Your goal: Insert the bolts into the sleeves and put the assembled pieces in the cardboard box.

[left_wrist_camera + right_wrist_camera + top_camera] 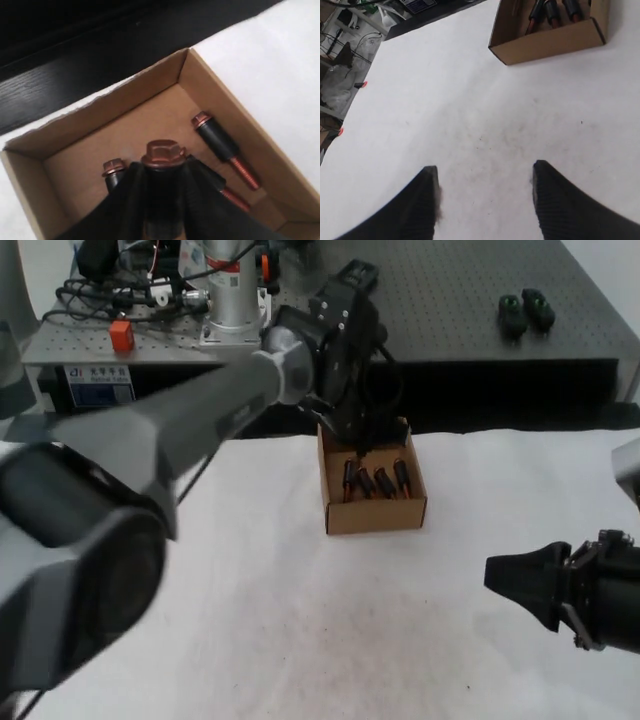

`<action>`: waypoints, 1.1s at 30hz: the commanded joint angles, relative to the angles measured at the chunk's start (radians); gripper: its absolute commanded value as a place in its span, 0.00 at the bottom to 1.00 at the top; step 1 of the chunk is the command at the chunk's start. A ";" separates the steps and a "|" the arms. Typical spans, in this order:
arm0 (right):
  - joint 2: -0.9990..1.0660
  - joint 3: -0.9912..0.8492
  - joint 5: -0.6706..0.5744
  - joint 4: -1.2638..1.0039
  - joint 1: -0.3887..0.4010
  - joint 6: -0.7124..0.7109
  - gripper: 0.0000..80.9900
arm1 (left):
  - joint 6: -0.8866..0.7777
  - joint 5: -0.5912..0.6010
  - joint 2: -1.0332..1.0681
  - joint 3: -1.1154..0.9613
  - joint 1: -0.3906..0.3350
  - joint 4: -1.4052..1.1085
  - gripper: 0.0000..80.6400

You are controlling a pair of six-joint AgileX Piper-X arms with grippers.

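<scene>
left jaws pinch a sleeved bolt (161,153) over the cardboard box (115,106); right jaws spread apart.

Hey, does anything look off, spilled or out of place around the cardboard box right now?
Nothing stands out. The cardboard box sits upright on the white cloth, assembled pieces lie inside it, the left gripper holds one more assembled piece over it, and the right gripper is open above bare cloth.

We note a white cloth (300,620) over the bench. Behind it, a perforated metal board (450,300) carries two small dark objects (525,312) side by side. Far left: orange block (121,334), tangled cables (100,290) just behind.
</scene>
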 commanded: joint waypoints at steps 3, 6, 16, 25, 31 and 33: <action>-0.008 -0.002 0.001 0.004 0.006 -0.011 0.51 | 0.010 -0.011 0.018 -0.047 -0.003 0.049 0.00; -0.008 -0.002 0.001 0.004 0.007 -0.011 0.51 | 0.010 -0.009 0.029 -0.047 -0.003 0.068 0.12; -0.008 -0.002 0.001 0.002 0.007 -0.064 0.51 | 0.010 -0.008 -0.030 -0.047 -0.003 0.101 0.34; -0.036 -0.002 -0.009 -0.045 -0.001 -0.027 0.51 | 0.038 -0.082 -0.271 -0.011 0.001 0.189 0.00; -0.130 -0.002 -0.007 -0.066 -0.032 -0.089 0.40 | 0.055 -0.094 -0.502 0.273 0.001 0.116 0.01; -0.158 0.001 -0.007 -0.066 -0.042 -0.103 0.33 | 0.045 -0.094 -0.610 0.443 0.001 0.035 0.01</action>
